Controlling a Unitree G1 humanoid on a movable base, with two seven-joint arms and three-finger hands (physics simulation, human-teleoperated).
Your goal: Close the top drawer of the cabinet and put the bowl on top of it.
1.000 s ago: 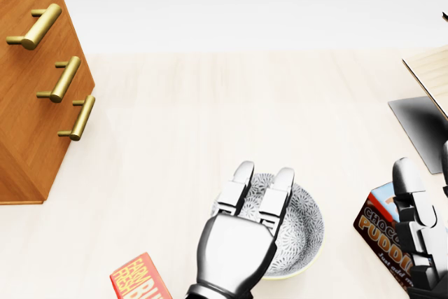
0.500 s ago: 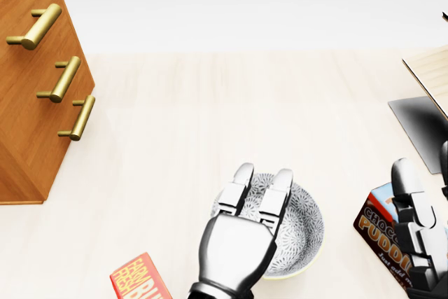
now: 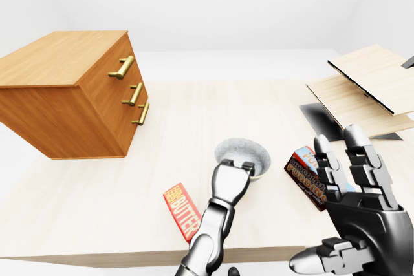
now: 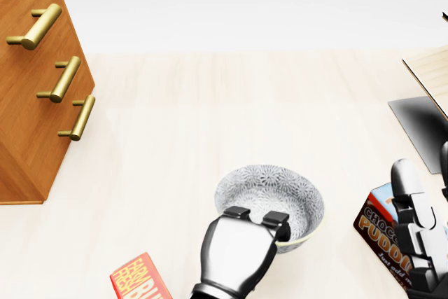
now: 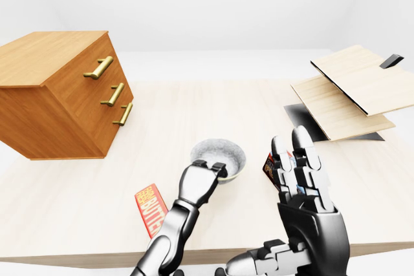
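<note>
- Two hands show. The left hand point(image 4: 236, 251) has its fingers point(image 4: 275, 219) hooked down over the near rim of the bowl point(image 4: 280, 190), clenched on that edge. Its thumb is hidden.
- One bowl, grey-white patterned with a pale rim, sits on the light table point(image 4: 210, 103), well apart from the cabinet point(image 3: 71, 88) and lower right of it in the head view.
- Three brass handles run down the cabinet's face. As far as I can tell, the drawer fronts sit level with one another.
- The right hand point(image 3: 354, 189) is held up, released, with its fingers spread and gripping nothing.
- One red packet point(image 3: 181, 208) lies left of the bowl near the table edge, lettered "BUTTER".
- One brown box point(image 3: 305, 178) lies right of the bowl, partly behind the right hand. It reads "CHOCO…" and "PUDDI…", with "Just add m…" beneath.
- Two pale wooden boards point(image 5: 349, 92) overlap on a dark sheet point(image 4: 420, 127) at the right.
</note>
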